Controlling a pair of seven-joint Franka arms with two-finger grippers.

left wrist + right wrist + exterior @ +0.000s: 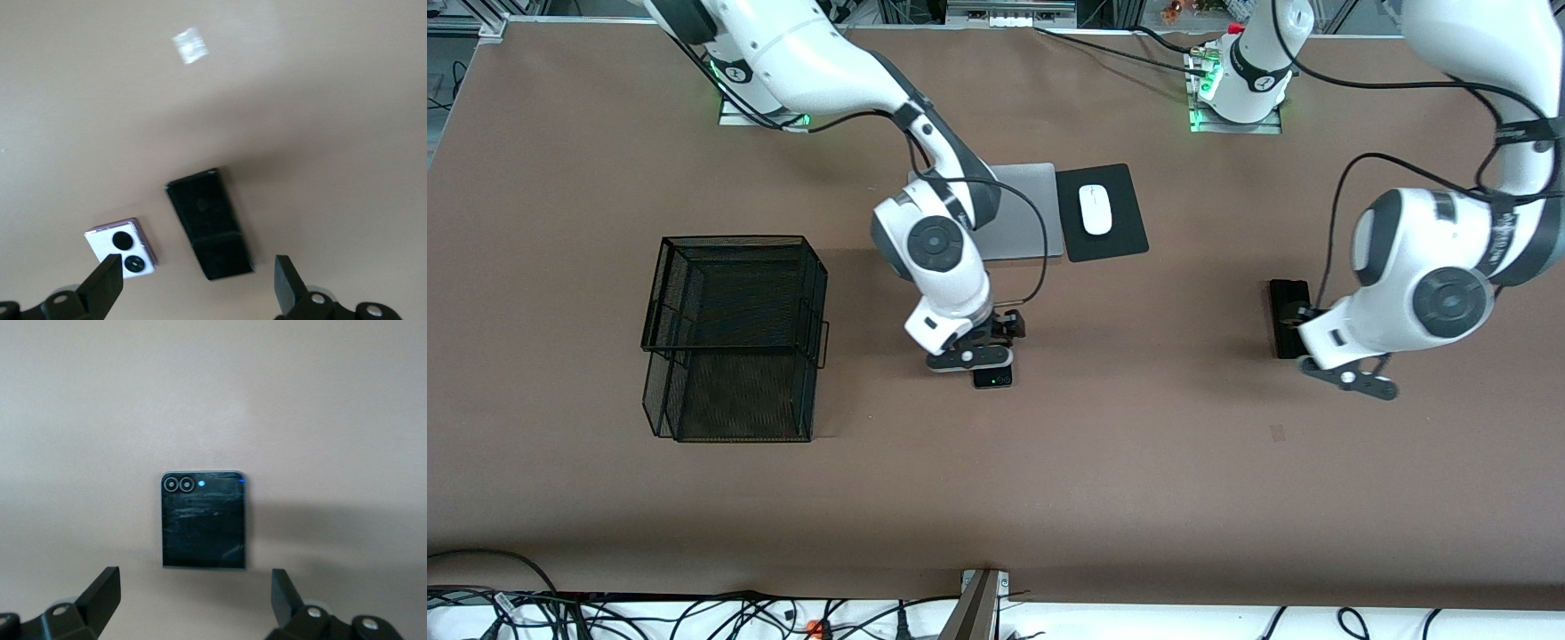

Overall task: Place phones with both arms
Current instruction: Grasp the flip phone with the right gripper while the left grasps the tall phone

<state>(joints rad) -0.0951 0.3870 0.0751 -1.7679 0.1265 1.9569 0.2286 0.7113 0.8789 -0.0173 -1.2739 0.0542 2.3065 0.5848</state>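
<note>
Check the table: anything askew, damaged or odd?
Nothing broken or spilled. The long black phone lies at a slant beside the lavender phone, under the open left gripper. The black flip phone lies flat under the open right gripper. A small pale patch marks the table.

Front camera high, faces robots, whole table [1138, 462]; wrist cameras look down close at tabletop.

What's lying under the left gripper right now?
Under the open left gripper lie a long black phone and a small lavender phone with two round lenses, side by side on the brown table. In the front view, the arm covers the lavender one.
</note>
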